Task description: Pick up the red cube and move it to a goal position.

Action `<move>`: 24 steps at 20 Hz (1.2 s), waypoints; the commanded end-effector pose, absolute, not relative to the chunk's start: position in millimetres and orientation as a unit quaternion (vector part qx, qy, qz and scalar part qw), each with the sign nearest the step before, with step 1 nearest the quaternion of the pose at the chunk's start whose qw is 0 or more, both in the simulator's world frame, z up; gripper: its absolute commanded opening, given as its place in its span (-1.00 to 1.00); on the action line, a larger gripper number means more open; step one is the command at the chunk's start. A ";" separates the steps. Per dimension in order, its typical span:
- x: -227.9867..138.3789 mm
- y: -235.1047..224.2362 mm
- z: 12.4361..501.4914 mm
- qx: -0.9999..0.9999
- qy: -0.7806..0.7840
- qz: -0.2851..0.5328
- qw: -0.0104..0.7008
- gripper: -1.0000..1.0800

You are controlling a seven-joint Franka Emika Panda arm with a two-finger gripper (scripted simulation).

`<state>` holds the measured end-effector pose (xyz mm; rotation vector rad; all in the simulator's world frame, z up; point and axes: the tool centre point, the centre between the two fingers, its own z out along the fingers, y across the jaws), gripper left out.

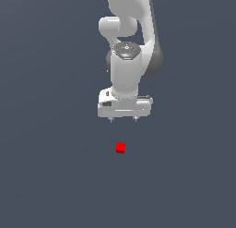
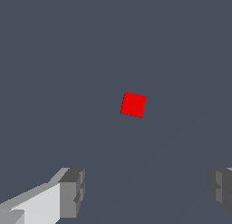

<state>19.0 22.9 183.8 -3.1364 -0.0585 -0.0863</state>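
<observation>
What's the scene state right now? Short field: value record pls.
arm: single white Panda, pointing down
hand: open, fingers spread wide, holding nothing
red cube: on the flat grey surface, untouched
hand vs cube: apart, a clear gap between them; cube shows between the fingers in the wrist view
cube orientation: slightly rotated relative to the fingers
goal marker: none visible
task stage: cube not yet grasped
</observation>
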 end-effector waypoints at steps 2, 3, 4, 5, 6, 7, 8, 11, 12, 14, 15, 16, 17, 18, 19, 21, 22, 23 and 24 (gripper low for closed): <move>24.3 22.6 168.2 -1.000 -0.009 -0.025 0.001 0.92; 26.4 22.4 162.7 -1.000 -0.006 -0.024 0.001 0.92; 28.6 22.2 156.7 -1.000 -0.002 -0.023 0.001 0.92; 30.9 22.0 150.3 -1.000 0.002 -0.022 0.001 0.92; 33.4 21.8 143.5 -1.000 0.006 -0.021 0.001 0.92; 36.1 21.5 136.2 -1.000 0.011 -0.019 0.001 0.92; 38.9 21.1 128.5 -1.000 0.016 -0.018 0.001 0.92; 48.0 19.8 103.2 -0.999 0.032 -0.014 0.000 0.92; 51.1 19.3 94.5 -0.999 0.038 -0.013 0.000 0.92; 56.8 18.2 78.7 -0.999 0.048 -0.010 0.000 0.92; 59.4 17.6 71.6 -0.999 0.052 -0.009 0.000 0.92; 61.8 17.1 65.0 -0.998 0.056 -0.008 0.000 0.92; 64.0 16.6 58.8 -0.998 0.060 -0.007 0.000 0.92; 66.1 16.2 53.1 -0.998 0.064 -0.006 0.000 0.92; 68.0 15.7 47.9 -0.998 0.067 -0.005 0.000 0.92; 71.3 14.8 38.9 -0.997 0.073 -0.003 0.000 0.92; 72.8 14.5 35.1 -0.997 0.076 -0.003 0.000 0.92; 74.0 14.1 31.8 -0.997 0.078 -0.002 0.000 0.92; 75.2 13.8 28.8 -0.997 0.080 -0.002 0.000 0.92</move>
